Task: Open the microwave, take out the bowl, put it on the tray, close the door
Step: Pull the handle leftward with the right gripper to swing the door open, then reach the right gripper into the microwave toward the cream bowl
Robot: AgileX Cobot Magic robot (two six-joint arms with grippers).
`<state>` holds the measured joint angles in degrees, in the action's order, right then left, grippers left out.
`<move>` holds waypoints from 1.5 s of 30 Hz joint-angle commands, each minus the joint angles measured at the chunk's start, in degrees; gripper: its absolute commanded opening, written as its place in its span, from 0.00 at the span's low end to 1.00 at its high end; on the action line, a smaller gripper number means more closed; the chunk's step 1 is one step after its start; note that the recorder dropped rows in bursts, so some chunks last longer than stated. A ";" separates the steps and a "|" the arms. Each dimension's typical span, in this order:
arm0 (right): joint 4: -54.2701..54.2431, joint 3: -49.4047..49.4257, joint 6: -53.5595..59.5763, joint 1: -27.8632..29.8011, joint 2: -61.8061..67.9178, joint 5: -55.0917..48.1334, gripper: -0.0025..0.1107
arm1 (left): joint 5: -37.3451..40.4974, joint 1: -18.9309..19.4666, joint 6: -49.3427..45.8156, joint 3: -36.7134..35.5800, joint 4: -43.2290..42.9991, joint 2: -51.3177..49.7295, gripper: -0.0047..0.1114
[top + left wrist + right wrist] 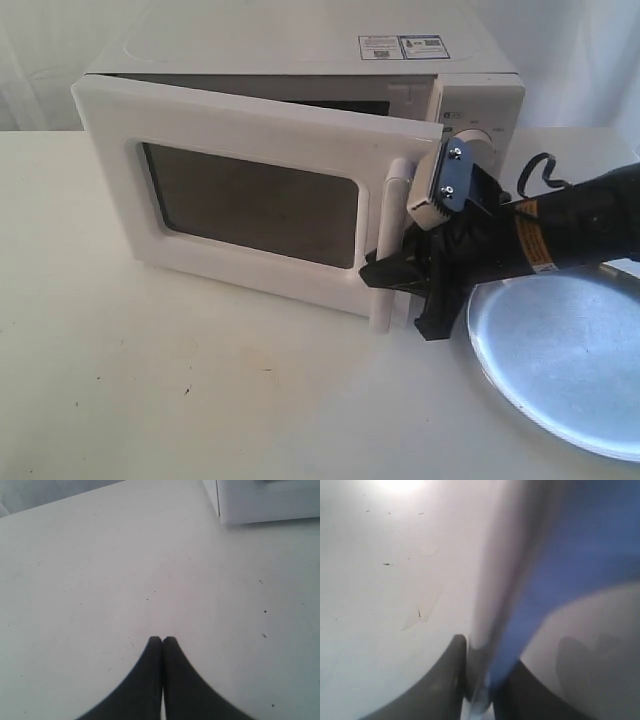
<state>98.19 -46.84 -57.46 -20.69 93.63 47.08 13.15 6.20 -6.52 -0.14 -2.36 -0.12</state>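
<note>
White door (250, 130) stood partly open, my right jaws clamped on its handle (392, 200). My left jaws were pressed together above the worktop (100, 580), near the microwave (300, 45).

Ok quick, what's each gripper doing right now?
Left gripper: closed, holding nothing.
Right gripper: closed on the door handle.

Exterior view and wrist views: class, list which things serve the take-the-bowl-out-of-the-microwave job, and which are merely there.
In the job:
microwave
door, ajar
handle, clamped by the right gripper
tray
(bowl not visible)

Merely there:
table
stickers on the microwave's top
left gripper, shut, above the table
</note>
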 commanded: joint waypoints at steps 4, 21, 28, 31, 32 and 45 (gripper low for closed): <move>1.76 2.46 -1.49 1.33 -6.61 2.06 0.15 | 0.13 -0.01 0.24 0.14 0.41 0.12 0.04; 1.76 12.38 -1.57 1.33 -15.02 20.16 0.10 | 0.13 -0.01 0.24 0.14 0.41 0.12 0.04; 1.76 14.74 -2.50 1.33 -22.72 1.00 0.02 | 0.13 -0.01 0.24 0.14 0.41 0.12 0.04; -11.53 14.85 6.11 1.33 -29.43 0.09 0.02 | 0.13 -0.01 0.24 0.14 0.41 0.12 0.04; -16.02 14.85 10.44 1.33 -31.79 0.21 0.02 | 0.13 -0.01 0.24 0.14 0.41 0.12 0.04; -60.49 14.62 39.71 1.33 -30.19 -13.86 0.02 | 0.13 -0.01 0.24 0.14 0.41 0.12 0.04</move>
<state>41.03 -32.29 -21.74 -19.60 59.23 34.83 13.15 6.20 -6.52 -0.14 -2.36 -0.12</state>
